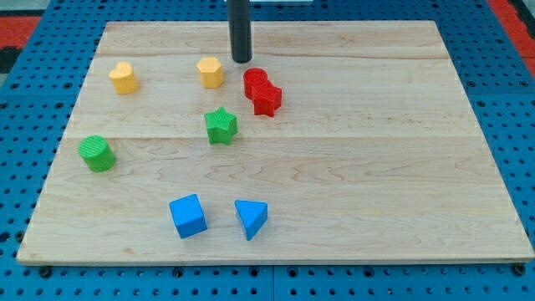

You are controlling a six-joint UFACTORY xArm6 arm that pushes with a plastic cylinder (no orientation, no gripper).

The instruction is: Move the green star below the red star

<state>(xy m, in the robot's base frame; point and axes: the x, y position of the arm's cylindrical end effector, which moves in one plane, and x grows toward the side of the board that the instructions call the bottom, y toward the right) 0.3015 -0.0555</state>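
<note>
Blue cube (188, 216) and blue triangle (251, 218) are seen below the green star (221, 125); red star (267, 99) upper right; my tip (242, 60) above, jawless.

Readable text: none anywhere in the view.
Desk (334, 192): bare wood grain, no label, number or sign.
Blocks: plain coloured faces, no letters or marks that can be made out.
Rod: plain dark surface, no brand or print visible.
Blue perforated surround (25, 125): only rows of holes, no writing.
</note>
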